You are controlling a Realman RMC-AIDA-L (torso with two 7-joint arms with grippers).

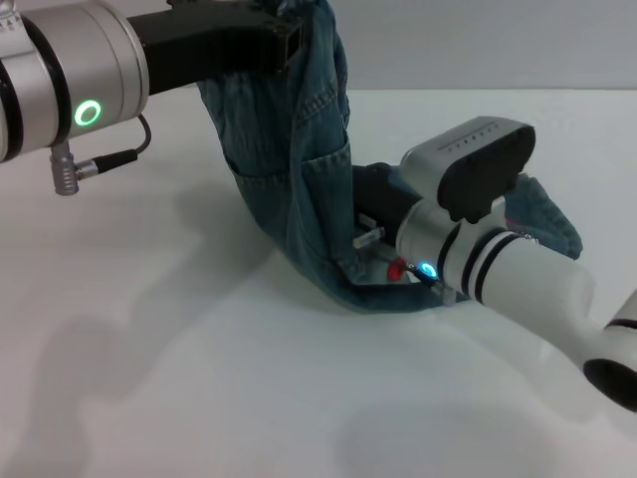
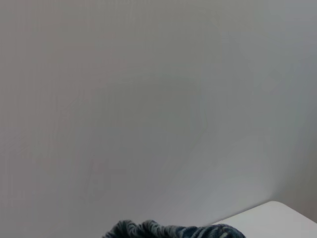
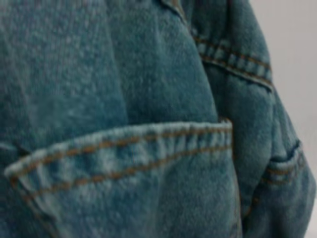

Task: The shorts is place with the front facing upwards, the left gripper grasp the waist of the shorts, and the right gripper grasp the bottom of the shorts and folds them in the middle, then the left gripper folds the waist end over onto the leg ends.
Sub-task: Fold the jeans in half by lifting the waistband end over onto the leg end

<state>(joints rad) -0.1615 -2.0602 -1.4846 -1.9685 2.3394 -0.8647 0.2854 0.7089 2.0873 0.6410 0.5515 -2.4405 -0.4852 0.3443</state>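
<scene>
The blue denim shorts (image 1: 299, 169) hang from my left gripper (image 1: 291, 42), which is shut on their upper end high at the back of the table. The cloth drops in a curve to a low fold (image 1: 368, 291) resting on the white table (image 1: 179, 378). My right gripper (image 1: 370, 211) is pushed into the lower part of the shorts, just above the table, and denim covers its tip. Denim with a stitched pocket edge (image 3: 124, 148) fills the right wrist view. Only a bunched edge of the shorts (image 2: 173, 231) shows in the left wrist view.
More denim (image 1: 545, 217) lies behind my right wrist. A table corner (image 2: 277, 218) and a plain wall show in the left wrist view. Bare white tabletop spreads in front and to the left.
</scene>
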